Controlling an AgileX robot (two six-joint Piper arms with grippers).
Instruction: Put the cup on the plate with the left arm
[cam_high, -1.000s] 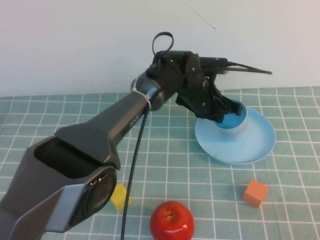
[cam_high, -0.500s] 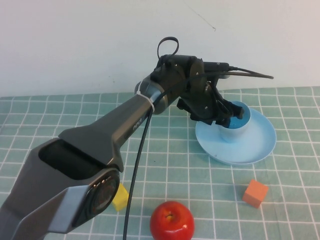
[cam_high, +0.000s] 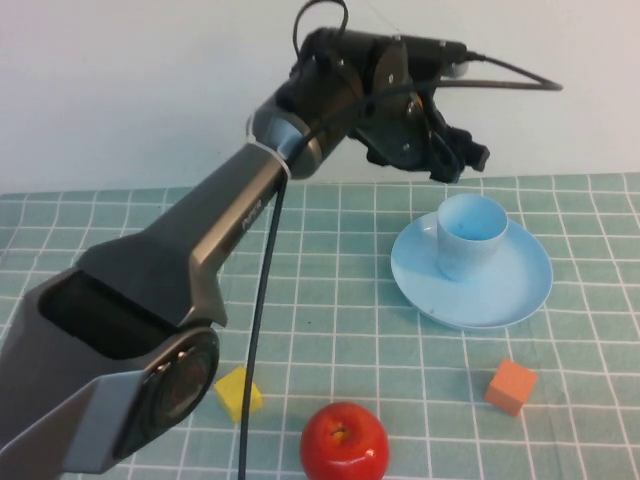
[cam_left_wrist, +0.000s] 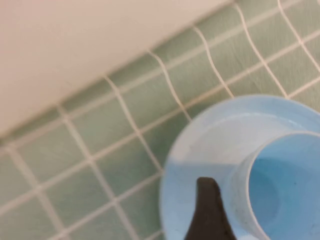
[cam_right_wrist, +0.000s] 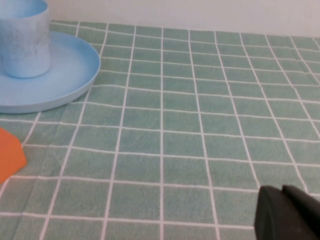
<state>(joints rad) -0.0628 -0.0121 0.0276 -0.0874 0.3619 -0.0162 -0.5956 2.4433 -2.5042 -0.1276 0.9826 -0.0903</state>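
Note:
The light-blue cup (cam_high: 468, 232) stands upright on the light-blue plate (cam_high: 515, 290), near the plate's middle. My left gripper (cam_high: 460, 158) hangs open and empty in the air just above and behind the cup, not touching it. In the left wrist view one black finger (cam_left_wrist: 207, 212) shows beside the cup (cam_left_wrist: 280, 190) over the plate (cam_left_wrist: 210, 145). My right gripper (cam_right_wrist: 287, 215) is shut and empty, low over the checked cloth, well away from the cup (cam_right_wrist: 24, 37) and plate (cam_right_wrist: 60, 75); it is out of the high view.
A red apple (cam_high: 344, 440) lies at the front edge. A yellow cube (cam_high: 238, 392) sits to its left. An orange cube (cam_high: 511, 386) sits in front of the plate and also shows in the right wrist view (cam_right_wrist: 7, 155). A white wall closes the back.
My left gripper has let go of the cup and risen up and back from it. The cup stays standing on the plate.

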